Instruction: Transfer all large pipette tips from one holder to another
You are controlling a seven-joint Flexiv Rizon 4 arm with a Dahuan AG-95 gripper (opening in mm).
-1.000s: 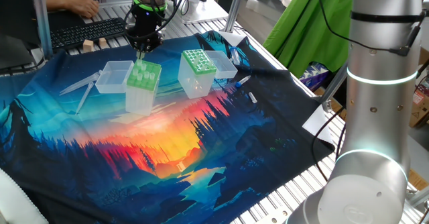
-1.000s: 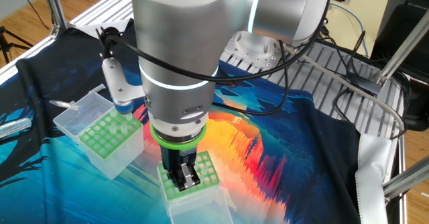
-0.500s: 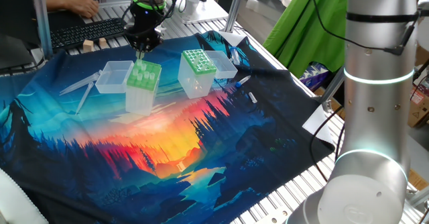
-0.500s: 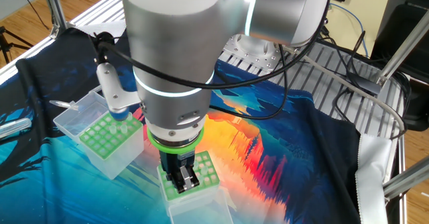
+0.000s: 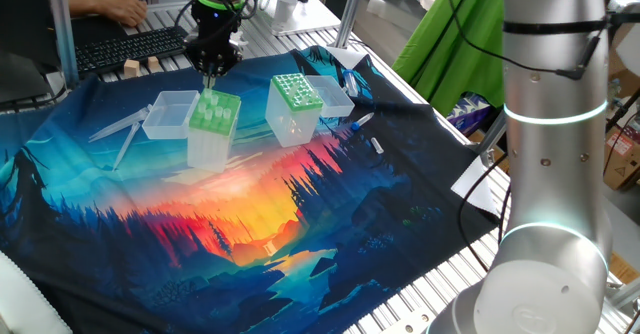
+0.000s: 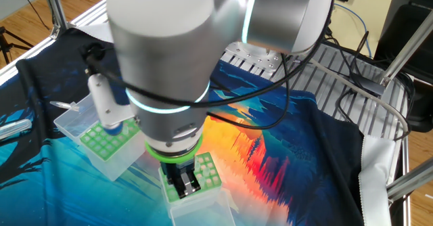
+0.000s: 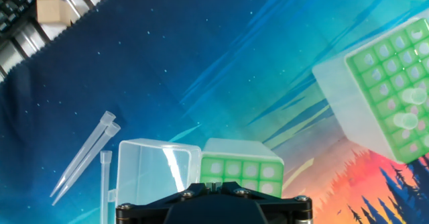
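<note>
Colourful cloth covers the surface; the clenched pincer (image 5: 212,77) above the light-green box (image 5: 213,126) could knock it over.

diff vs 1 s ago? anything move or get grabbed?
The arm's upper links swung over, toward the left of the picture in both fixed views. The gripper kept its place, shut, over the light-green holder; whether it grips a tip can't be seen. The dotted-grid holder, loose tips and cloth are unchanged.

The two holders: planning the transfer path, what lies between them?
Only bare printed cloth, per one fixed view, separates light-green holder and dotted holder.
</note>
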